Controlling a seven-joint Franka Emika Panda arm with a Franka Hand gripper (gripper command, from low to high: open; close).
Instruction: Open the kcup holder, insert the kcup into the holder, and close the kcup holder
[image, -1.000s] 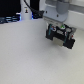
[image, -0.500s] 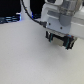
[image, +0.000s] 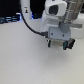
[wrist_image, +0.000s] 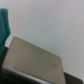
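Note:
In the exterior view my gripper (image: 60, 44) hangs low over the white table, right of the middle. Its dark fingers (image: 49, 41) stand apart, with a small tan patch between them. The picture is blurred. In the wrist view a flat grey-brown panel with a dark edge (wrist_image: 35, 62) lies close under the camera. It looks like part of the gripper itself. A teal-green shape (wrist_image: 4, 22) sits cut off at the picture's edge; I cannot tell whether it is the kcup.
A black cable (image: 34, 27) loops from the arm toward the exterior view's left. Dark equipment (image: 12, 19) lines the back at that view's left. The white table (image: 25, 60) spreads in front of the gripper.
The gripper has sunk a little toward the table. Its fingers look the same.

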